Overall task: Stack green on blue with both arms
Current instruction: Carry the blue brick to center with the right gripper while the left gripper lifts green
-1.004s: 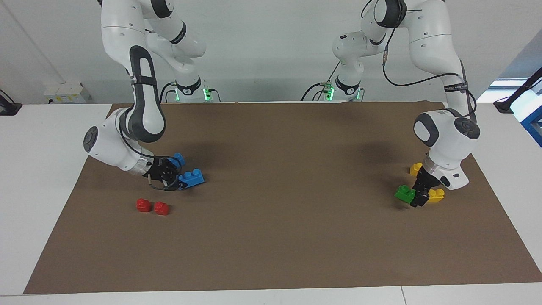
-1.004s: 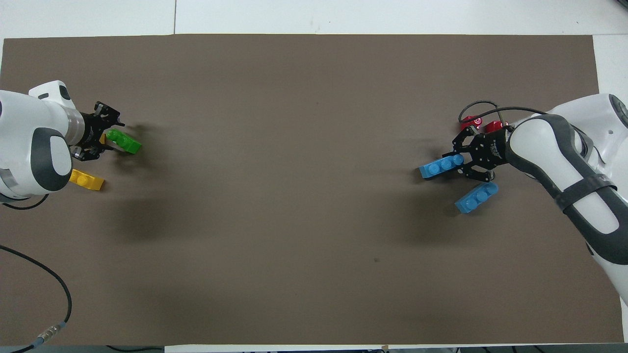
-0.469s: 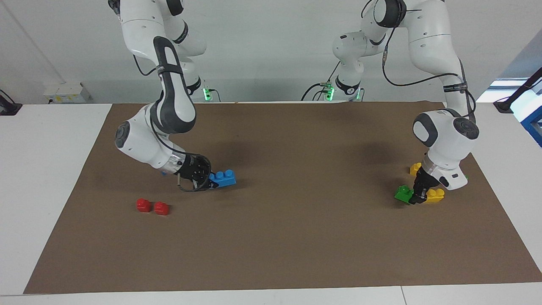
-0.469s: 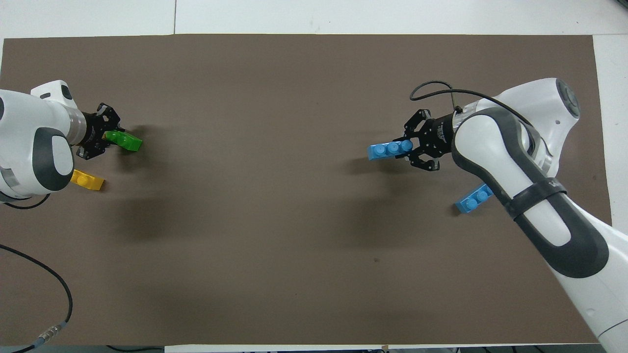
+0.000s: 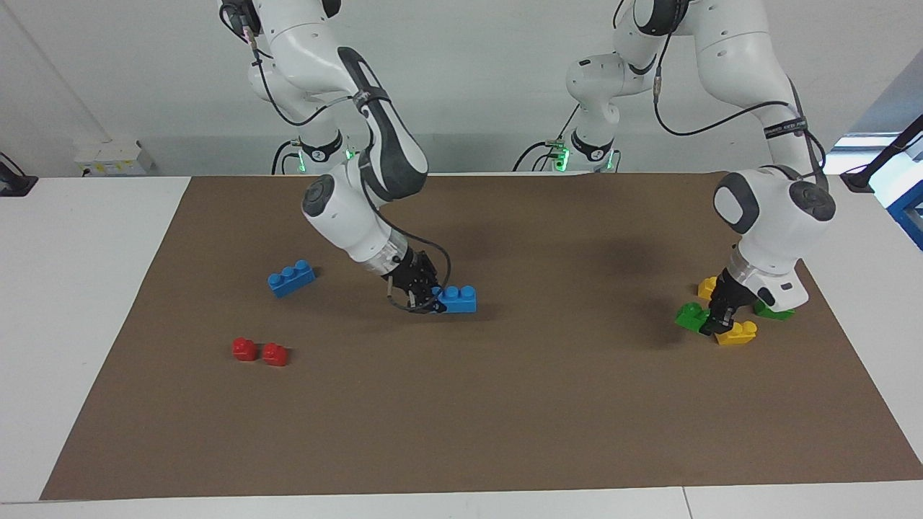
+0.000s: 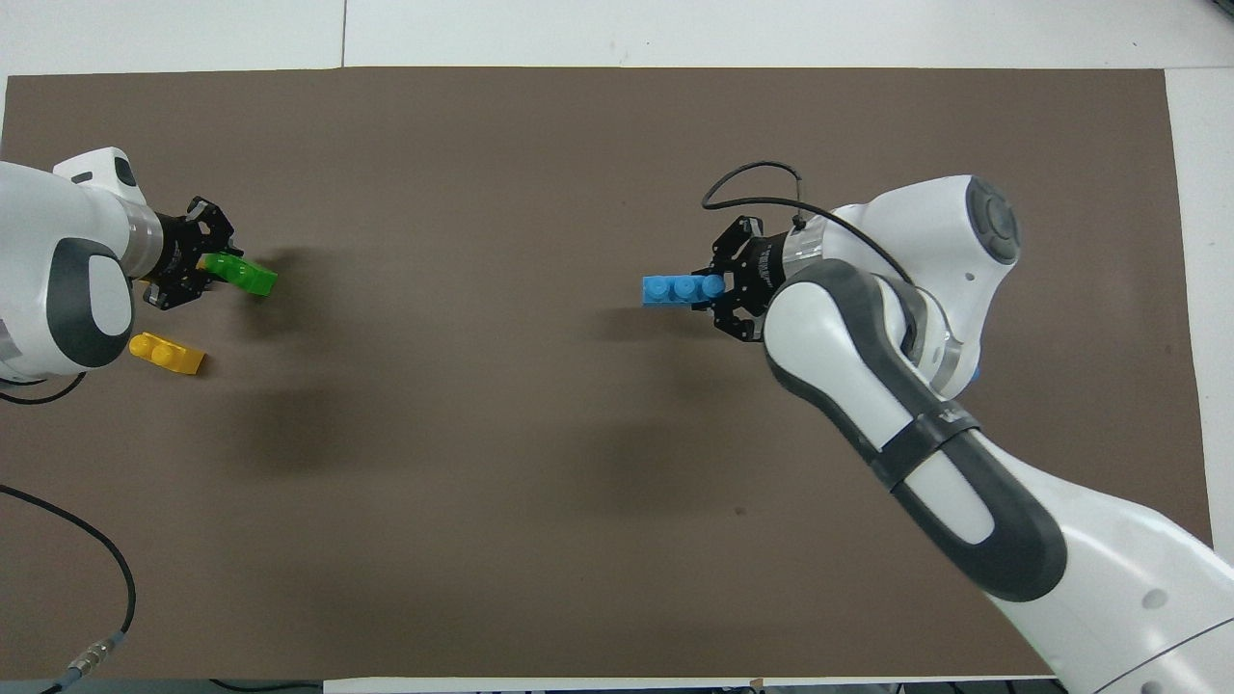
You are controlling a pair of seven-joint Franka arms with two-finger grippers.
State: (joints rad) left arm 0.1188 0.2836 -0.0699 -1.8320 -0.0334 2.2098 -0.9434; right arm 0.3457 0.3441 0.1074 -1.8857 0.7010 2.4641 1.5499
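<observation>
A white bench [image 5: 86, 303] fills both views, most of its top covered by a large brown mat [image 5: 505, 418] that serves as the landmark here. White bench surface shows as a border around the mat, with seams between bench panels visible near the mat's edges. At the robots' end of the mat a plain pale wall [image 5: 469, 86] rises, evenly lit. Beside the mat's corner at the right arm's end, a small white box [image 5: 108, 158] sits against the wall. Off the mat's corner at the left arm's end stands something blue [image 5: 905, 194]. Soft shadows lie on the mat.
</observation>
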